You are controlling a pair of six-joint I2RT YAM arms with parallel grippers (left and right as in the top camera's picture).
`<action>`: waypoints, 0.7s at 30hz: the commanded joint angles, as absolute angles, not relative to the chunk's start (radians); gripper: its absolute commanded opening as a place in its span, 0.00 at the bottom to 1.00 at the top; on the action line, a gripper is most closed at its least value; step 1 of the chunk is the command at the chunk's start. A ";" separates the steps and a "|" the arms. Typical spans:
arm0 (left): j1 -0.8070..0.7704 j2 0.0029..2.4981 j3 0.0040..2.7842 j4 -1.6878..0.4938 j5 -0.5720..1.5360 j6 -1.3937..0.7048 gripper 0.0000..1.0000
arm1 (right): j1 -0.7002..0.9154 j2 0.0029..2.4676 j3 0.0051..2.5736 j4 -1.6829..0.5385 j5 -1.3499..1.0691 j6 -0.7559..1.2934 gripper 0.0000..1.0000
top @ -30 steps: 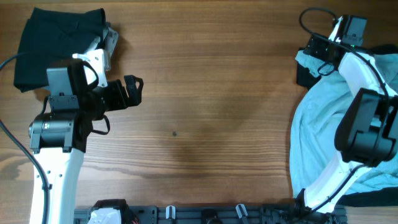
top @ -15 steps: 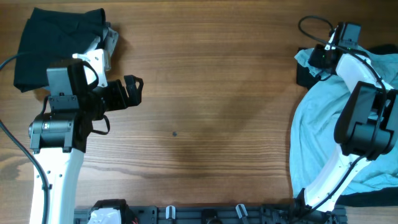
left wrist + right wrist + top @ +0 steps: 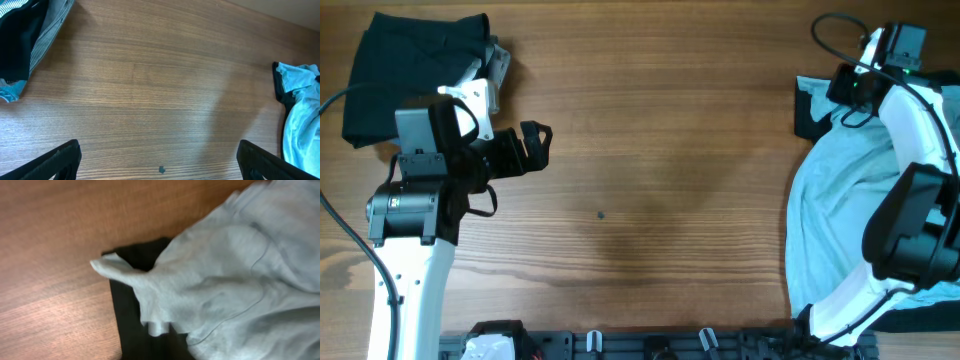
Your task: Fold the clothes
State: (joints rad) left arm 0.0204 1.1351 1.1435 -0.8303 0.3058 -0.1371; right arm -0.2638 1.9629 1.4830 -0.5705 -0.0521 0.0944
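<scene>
Two heaps of clothes sit at opposite ends of the worktop point(image 3: 660, 120). A black garment point(image 3: 410, 60) is bunched in the far left corner. A big pale blue T-shirt point(image 3: 830, 210) is slumped along the right edge, draped over a second black garment point(image 3: 132, 330) near the far right corner. The blue one looks light, limp and wrinkled, so I'd guess it will sag and trail from any single pinch rather than slide like a stiff sheet. Its pointed flap point(image 3: 107, 265) juts past the pile toward bare wood and seems the cleanest place to nip, though a hem corner would do as well. The left jaws hang wide apart over bare wood, holding nothing. The right jaws hover above that far corner of the blue shirt, and they are nearly closed.
</scene>
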 commanded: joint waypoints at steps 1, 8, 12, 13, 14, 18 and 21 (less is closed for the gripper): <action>0.017 1.126 1.163 -0.827 0.326 -0.139 1.00 | -0.268 2.006 1.477 -0.578 -0.075 0.052 0.04; 0.017 1.126 1.163 -0.827 0.326 -0.139 1.00 | -0.270 2.014 1.477 -0.486 0.041 0.081 1.00; 0.017 1.126 1.163 -0.827 0.326 -0.139 1.00 | -0.270 2.090 1.477 -0.451 -0.028 0.078 0.89; 0.017 1.126 1.163 -0.827 0.326 -0.139 1.00 | -0.268 2.111 1.477 -0.433 -0.062 0.078 0.52; 0.017 1.126 1.163 -0.828 0.326 -0.139 1.00 | -0.268 2.121 1.477 -0.421 -0.084 0.083 0.18; 0.017 1.126 1.163 -0.828 0.326 -0.139 1.00 | -0.273 2.033 1.509 -0.424 -0.077 0.110 0.04; 0.017 1.126 1.164 -0.826 0.331 -0.140 0.99 | -0.273 1.893 1.515 -0.433 -0.178 0.111 0.04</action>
State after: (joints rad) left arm 0.0204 1.1351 1.1439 -0.8303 0.3099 -0.1375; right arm -0.2695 2.0609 1.4807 -0.4351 -0.0650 0.0925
